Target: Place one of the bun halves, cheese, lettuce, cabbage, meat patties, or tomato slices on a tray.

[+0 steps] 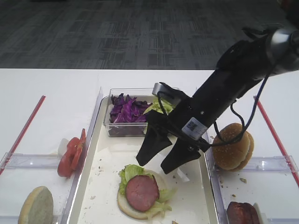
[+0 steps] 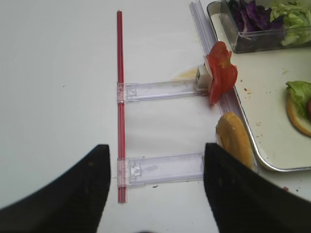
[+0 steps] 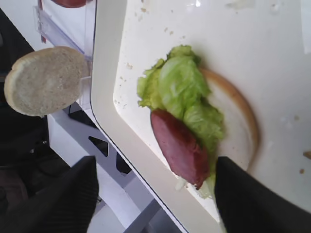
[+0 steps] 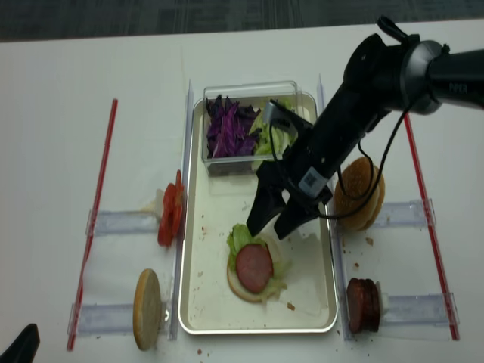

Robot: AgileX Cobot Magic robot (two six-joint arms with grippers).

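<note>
Label (image 1: 190,126) on right hand (image 1: 163,156), writing unreadable; fingers spread, empty, above meat patty (image 1: 142,192) on tray (image 1: 88,177).

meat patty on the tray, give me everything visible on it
The meat patty is a round, flat, reddish-pink disc with a darker edge, looking like a cooked meat slice. It lies on green lettuce that covers a pale bun base, in the near part of the tray. In the right wrist view it sits off-centre, toward one edge of the bun. The open right gripper is above it, not touching. Its underside is hidden.
</note>
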